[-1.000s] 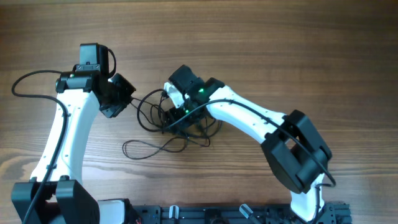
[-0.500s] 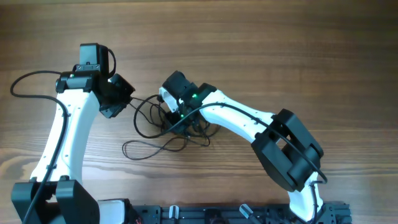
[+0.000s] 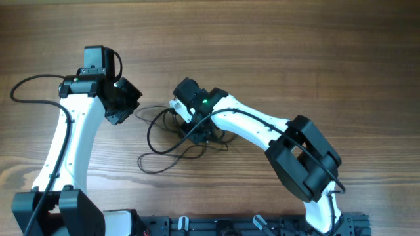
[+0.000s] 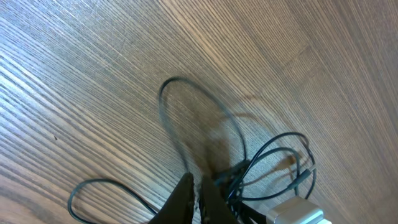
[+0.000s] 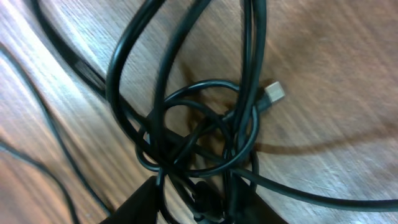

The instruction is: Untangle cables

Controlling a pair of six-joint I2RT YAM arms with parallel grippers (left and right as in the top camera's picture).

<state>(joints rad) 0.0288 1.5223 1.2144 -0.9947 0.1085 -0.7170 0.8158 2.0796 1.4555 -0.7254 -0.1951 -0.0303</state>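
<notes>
Cables (image 5: pixel 252 62) mostly knotted, untangling judged barely begun; left gripper (image 4: pixel 194 198) pinched shut on nothing, right gripper (image 5: pixel 198 204) straddling knot (image 5: pixel 163 149), its closure indiscernible

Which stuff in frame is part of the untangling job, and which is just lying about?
Job: cables; their silvery plug; left gripper; right gripper.
Just there: thick black wire by the left arm; wooden table.
</notes>
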